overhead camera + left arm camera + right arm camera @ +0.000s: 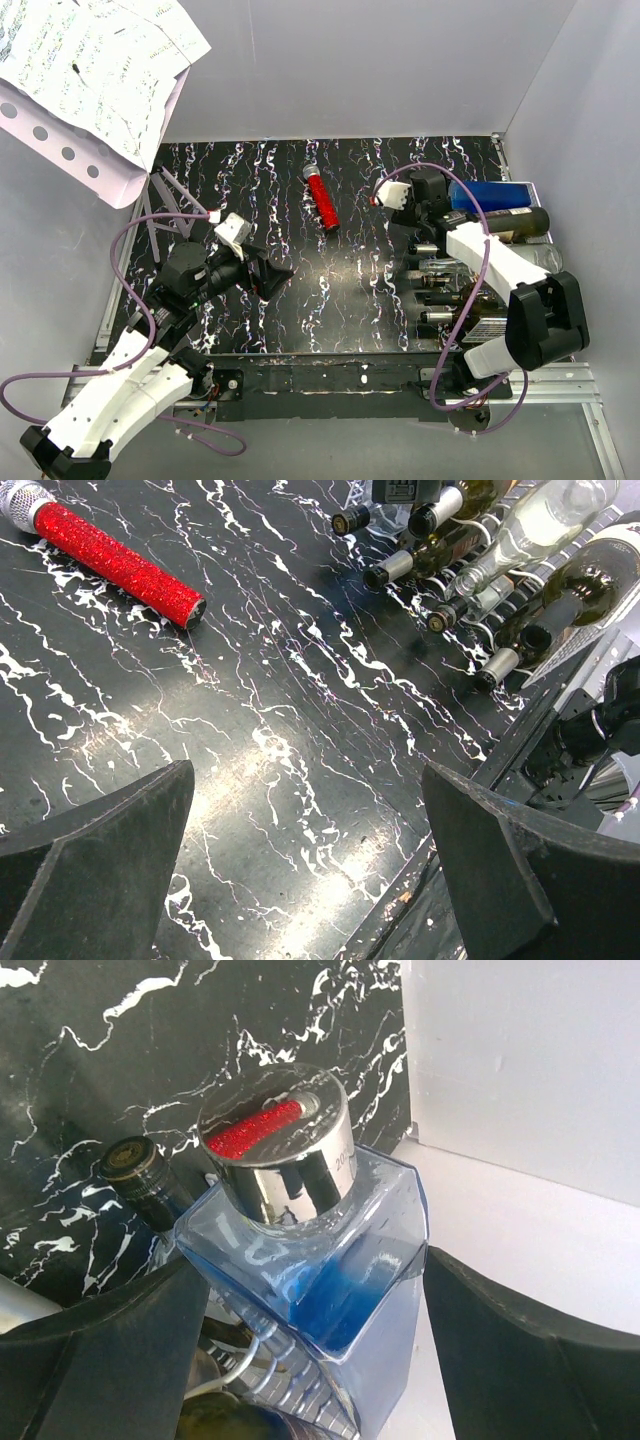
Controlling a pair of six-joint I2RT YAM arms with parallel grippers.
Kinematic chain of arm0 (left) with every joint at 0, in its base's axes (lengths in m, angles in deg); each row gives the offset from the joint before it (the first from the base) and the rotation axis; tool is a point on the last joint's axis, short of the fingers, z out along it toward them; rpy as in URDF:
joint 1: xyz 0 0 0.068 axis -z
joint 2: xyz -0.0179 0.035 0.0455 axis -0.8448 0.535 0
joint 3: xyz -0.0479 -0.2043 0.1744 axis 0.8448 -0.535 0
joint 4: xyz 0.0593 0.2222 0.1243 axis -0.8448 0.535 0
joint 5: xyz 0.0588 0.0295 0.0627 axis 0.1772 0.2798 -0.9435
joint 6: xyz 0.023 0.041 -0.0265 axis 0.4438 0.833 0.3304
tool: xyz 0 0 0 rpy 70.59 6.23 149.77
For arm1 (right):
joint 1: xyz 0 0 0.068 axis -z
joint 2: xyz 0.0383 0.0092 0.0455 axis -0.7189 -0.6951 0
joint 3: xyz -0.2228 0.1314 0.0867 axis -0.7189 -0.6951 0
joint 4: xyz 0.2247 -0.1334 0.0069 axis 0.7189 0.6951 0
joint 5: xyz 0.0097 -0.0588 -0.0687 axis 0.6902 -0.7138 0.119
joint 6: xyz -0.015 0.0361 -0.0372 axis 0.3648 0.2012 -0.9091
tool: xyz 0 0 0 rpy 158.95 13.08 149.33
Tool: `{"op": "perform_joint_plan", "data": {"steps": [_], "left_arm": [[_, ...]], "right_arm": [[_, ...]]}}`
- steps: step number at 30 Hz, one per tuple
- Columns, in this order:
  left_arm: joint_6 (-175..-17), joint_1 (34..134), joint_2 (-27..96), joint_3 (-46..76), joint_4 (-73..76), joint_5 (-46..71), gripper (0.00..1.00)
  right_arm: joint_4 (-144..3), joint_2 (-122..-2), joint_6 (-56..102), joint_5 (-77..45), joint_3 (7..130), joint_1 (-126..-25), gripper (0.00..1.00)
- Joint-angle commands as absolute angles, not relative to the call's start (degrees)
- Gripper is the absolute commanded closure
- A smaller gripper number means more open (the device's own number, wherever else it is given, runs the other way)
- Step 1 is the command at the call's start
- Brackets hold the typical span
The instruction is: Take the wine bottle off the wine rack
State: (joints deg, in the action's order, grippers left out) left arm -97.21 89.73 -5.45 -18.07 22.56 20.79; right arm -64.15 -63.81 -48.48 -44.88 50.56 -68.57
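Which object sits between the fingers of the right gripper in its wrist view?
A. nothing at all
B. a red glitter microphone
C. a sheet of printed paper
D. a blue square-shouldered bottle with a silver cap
D: in the right wrist view the blue bottle with its silver cap sits between the fingers of the right gripper.

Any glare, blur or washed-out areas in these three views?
Top external: a soft glare patch mid-tabletop, sharp. Left wrist: soft glare patches on the tabletop. Right wrist: white wall almost washed out, chrome cap of the blue bottle glints.
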Motion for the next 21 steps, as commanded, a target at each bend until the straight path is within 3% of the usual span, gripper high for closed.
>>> {"op": "perform_joint_plan", "data": {"steps": [1, 21], "left_arm": [[-96.4, 89.6, -6.5, -18.0, 21.8, 20.8, 0.02], [-96.4, 89.6, -6.3, -18.2, 21.9, 20.6, 0.02]], "right_arm": [[-70.4, -59.6, -47.0, -49.0, 50.2, -68.8, 0.59], [-74.2, -52.0, -44.6, -54.3, 46.2, -75.8, 0.6]]}}
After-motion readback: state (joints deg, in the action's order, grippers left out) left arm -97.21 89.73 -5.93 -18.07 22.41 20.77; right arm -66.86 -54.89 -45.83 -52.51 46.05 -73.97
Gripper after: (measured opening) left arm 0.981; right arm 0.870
